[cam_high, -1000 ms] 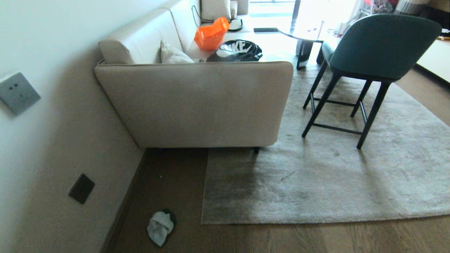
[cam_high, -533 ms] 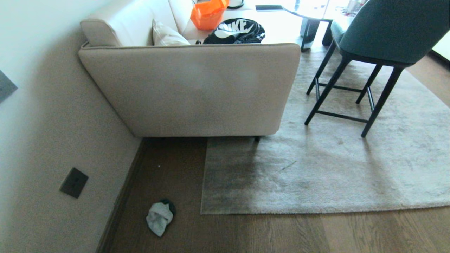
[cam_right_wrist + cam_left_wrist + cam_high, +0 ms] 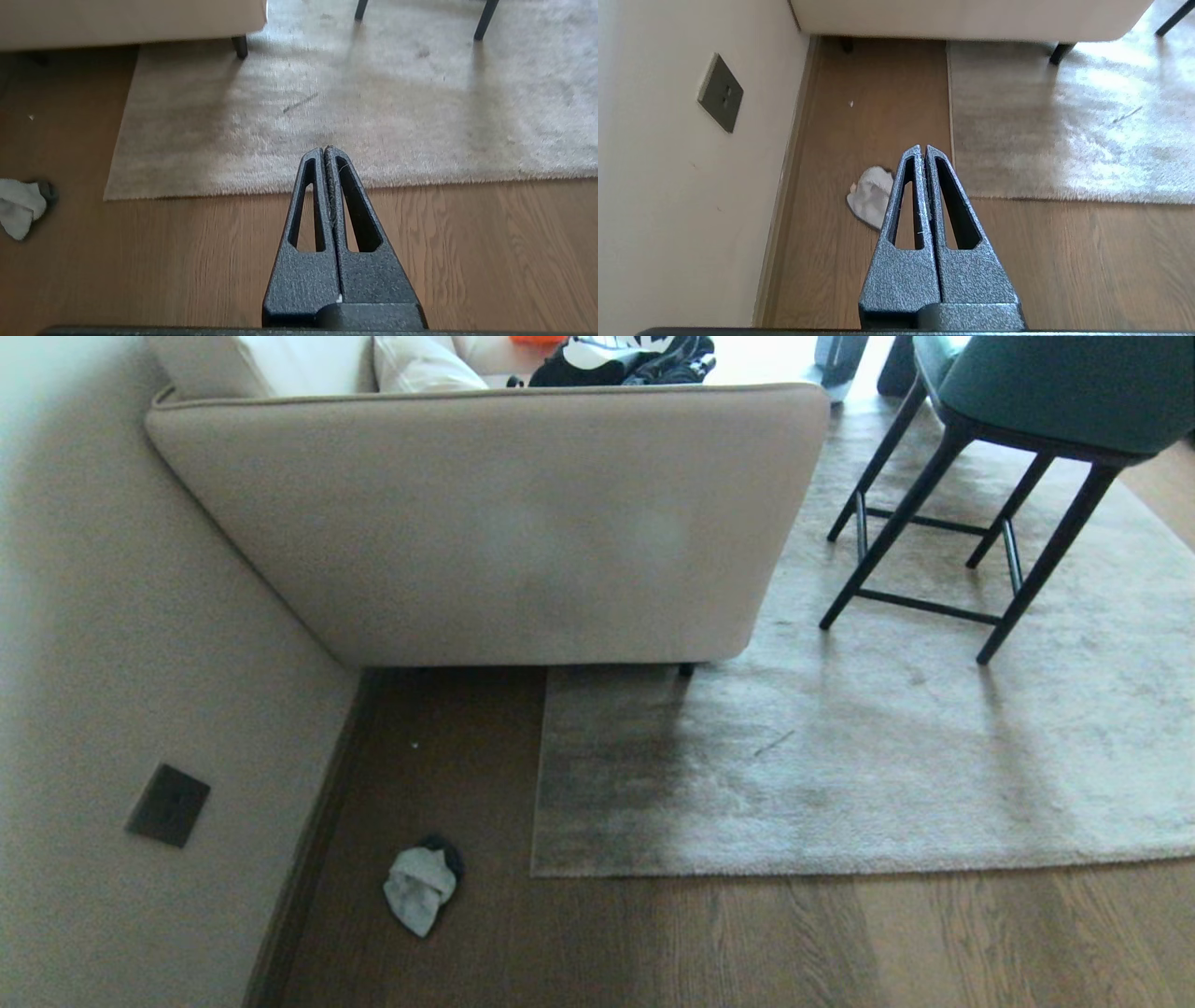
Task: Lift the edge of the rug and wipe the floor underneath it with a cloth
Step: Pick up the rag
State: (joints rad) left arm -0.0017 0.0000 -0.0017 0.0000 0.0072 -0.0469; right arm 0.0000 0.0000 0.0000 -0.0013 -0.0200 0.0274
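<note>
The left gripper [image 3: 924, 149] is seen with its two fingers pressed together and nothing held, hanging above the floor [image 3: 878, 116] close to the wall [image 3: 668, 186]. The right gripper [image 3: 324, 150] is pressed together and empty too, and it is pointed toward the near border of the rug. Neither arm is seen from the head camera. The cloth [image 3: 419, 890] is found lying crumpled on the wooden floor, near the wall and a little way from the rug corner. The rug edge [image 3: 597, 872] is lying flat, with its corner just in front of the sofa [image 3: 504, 523]. A chair [image 3: 1027, 392] is stood on the rug, well apart from that corner. Nothing has been picked up or lifted yet, so the task is judged to be at its very start. Next, the cloth most likely needs to be reached and grabbed, and the rug corner needs to be pinched and raised. A black bag [image 3: 635, 357] with big white letters is seen on the sofa, but the letters are cut off and cannot be read.
</note>
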